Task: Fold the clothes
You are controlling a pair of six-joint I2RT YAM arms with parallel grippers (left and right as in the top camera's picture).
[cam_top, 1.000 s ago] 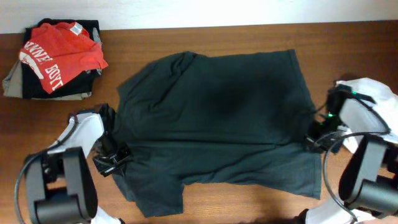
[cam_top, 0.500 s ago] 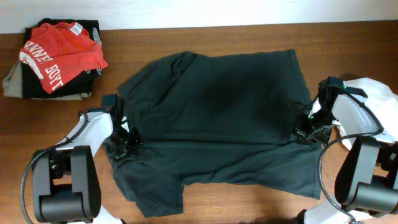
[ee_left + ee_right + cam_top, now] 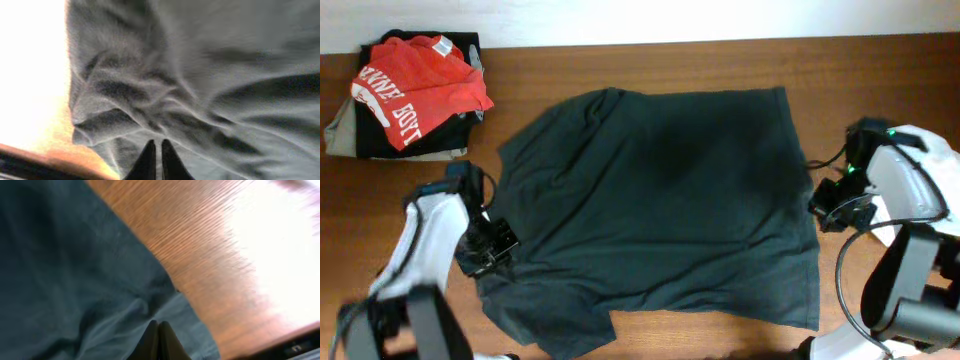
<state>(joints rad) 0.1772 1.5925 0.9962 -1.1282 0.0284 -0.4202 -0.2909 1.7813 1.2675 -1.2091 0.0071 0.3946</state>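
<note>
Item count: one dark green T-shirt; one red T-shirt; one stack of folded garments, number within not discernible; two grippers, namely left gripper and right gripper; one table.

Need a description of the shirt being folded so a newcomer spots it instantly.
Start at the wooden table and look at its middle. The dark shirt lies spread out there, blackish-green and plain on the side that shows. Unlike the red shirt with white lettering, it is not on the pile at the overhead view's top-left corner.
</note>
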